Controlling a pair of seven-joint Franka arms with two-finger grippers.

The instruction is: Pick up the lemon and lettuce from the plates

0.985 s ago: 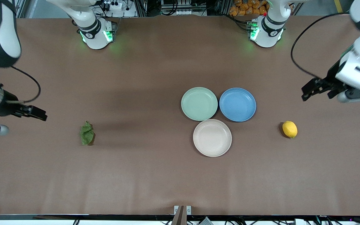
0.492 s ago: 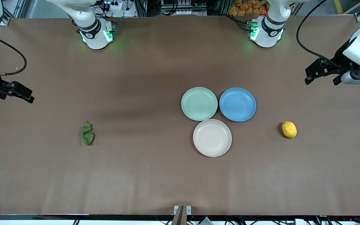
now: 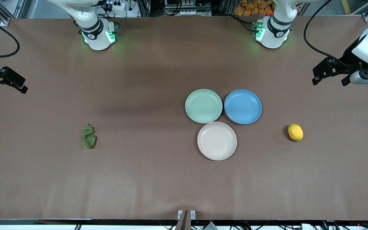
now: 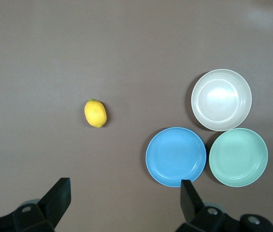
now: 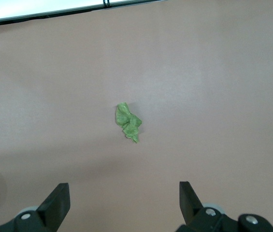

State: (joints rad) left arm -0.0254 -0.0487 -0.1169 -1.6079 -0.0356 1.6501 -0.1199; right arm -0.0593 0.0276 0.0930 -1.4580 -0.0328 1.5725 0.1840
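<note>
Lemon [image 3: 295, 132] is lying on bare table toward the left arm's end, lettuce [image 3: 88, 136] toward the right arm's, plates [image 3: 203, 106] empty between; we're holding left gripper [image 4: 122, 203] and right gripper [image 5: 122, 203] spread wide, empty, high over the table's ends; we're risking the lemon rolling away if fingers clip it off-centre.

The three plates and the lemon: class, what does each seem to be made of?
The mint plate, blue plate and cream plate look like matte plastic or similar: flat colour, only soft sheen. The lemon has a smooth yellow skin; real or plastic, I cannot tell.

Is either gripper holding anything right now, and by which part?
Nothing. Left gripper and right gripper are open and empty; lemon and lettuce lie on the table.
</note>
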